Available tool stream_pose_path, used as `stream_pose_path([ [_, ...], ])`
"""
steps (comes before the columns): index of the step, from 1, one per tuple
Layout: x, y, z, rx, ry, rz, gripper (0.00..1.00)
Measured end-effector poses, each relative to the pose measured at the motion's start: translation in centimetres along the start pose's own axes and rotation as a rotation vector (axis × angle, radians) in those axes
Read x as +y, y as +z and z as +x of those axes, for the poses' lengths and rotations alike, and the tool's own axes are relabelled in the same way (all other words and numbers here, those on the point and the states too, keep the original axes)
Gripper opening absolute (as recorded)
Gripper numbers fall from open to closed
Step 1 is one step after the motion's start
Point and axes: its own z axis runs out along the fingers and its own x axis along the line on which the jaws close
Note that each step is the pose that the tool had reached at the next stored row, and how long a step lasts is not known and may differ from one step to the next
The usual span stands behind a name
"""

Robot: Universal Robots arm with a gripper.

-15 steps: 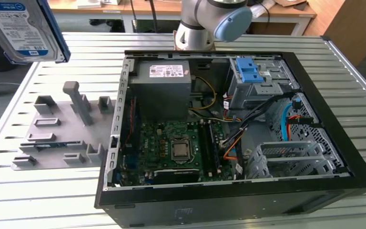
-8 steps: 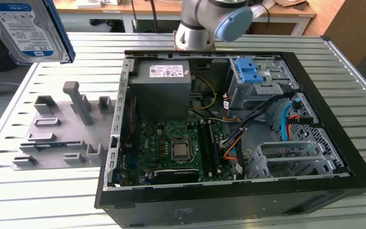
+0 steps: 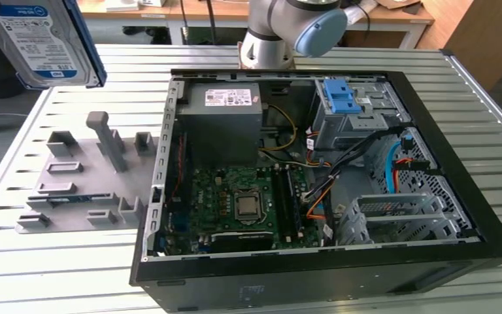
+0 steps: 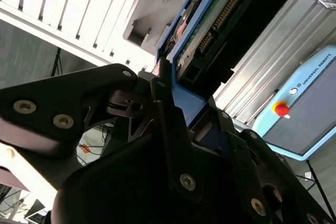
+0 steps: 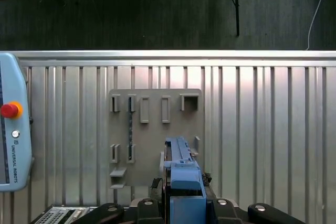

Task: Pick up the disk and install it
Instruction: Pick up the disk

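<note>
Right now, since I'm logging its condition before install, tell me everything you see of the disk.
The disk is a flat silver metal drive with a blue-and-white label, framed by a blue plastic carrier. It hangs clear of the table at the exterior view's upper left, outside the computer case, over the grey holder plate. In the second wrist view the gripper is shut on its carrier; green circuit board and connector pins show.

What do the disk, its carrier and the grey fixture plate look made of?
The disk: silvery metal casing, glossy paper-like label. The carrier bracket: blue plastic, smooth moulded edges. The fixture plate: uniform matte grey, probably plastic; cannot tell for sure.
</note>
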Motion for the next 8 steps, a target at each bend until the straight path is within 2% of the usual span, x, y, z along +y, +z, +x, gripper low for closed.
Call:
stream_pose_path([
  [8,-0.48,0.00,0.10,0.0000,0.000,-0.0001,0.36],
])
